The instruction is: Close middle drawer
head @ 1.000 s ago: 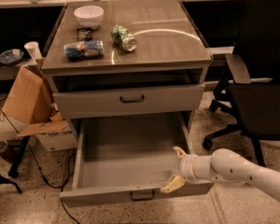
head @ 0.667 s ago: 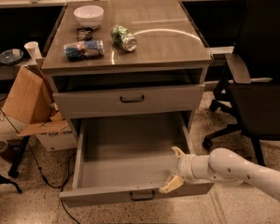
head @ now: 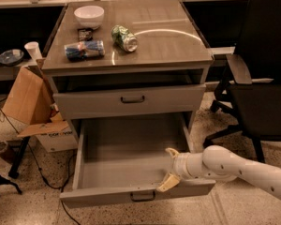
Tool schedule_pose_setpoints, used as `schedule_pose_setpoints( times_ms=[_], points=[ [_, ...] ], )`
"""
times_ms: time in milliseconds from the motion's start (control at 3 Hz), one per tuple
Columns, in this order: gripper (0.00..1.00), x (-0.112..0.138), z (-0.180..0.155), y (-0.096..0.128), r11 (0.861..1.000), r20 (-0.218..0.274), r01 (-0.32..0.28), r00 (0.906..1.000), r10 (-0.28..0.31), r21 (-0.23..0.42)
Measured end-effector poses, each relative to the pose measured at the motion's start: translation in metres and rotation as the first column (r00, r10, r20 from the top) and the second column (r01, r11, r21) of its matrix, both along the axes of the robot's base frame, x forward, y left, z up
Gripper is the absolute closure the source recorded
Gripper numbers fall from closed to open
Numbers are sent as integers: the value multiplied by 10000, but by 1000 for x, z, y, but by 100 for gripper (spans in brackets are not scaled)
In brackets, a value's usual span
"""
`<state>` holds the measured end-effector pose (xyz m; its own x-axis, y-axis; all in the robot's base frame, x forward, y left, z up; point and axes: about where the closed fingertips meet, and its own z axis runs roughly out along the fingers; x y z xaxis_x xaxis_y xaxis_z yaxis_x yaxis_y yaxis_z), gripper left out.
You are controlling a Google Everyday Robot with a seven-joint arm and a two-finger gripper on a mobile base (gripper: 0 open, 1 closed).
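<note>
Grey middle drawer [head: 122, 156] open; tool [head: 170, 167] inside, arm [head: 253, 170] cropped.

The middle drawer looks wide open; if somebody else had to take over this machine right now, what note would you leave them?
Gripper: open, at the right end of the middle drawer's front, one finger inside the tray, the other over the top edge of the front panel. Whether it is pressing on the panel cannot be told.
Middle drawer: pulled far out of the cabinet; nothing shows in its tray.
Upper drawer: not part of the job.
Office chair: stands to the right, near the arm.
Done: gripper brought to the drawer front.
Left: probably push the front panel straight in until the drawer is shut.
</note>
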<state>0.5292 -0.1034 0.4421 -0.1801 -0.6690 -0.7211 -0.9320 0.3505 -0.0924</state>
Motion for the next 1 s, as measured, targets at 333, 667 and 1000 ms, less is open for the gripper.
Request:
schedule_pose_setpoints(
  times_ms=[333, 667, 1000],
  points=[
    [35, 3, -4, 4, 9998, 50, -167, 9998, 168, -127],
    [34, 3, -4, 4, 9998, 54, -172, 9998, 172, -131],
    [31, 9, 2, 8, 9995, 237, -260, 9994, 265, -179]
  ],
)
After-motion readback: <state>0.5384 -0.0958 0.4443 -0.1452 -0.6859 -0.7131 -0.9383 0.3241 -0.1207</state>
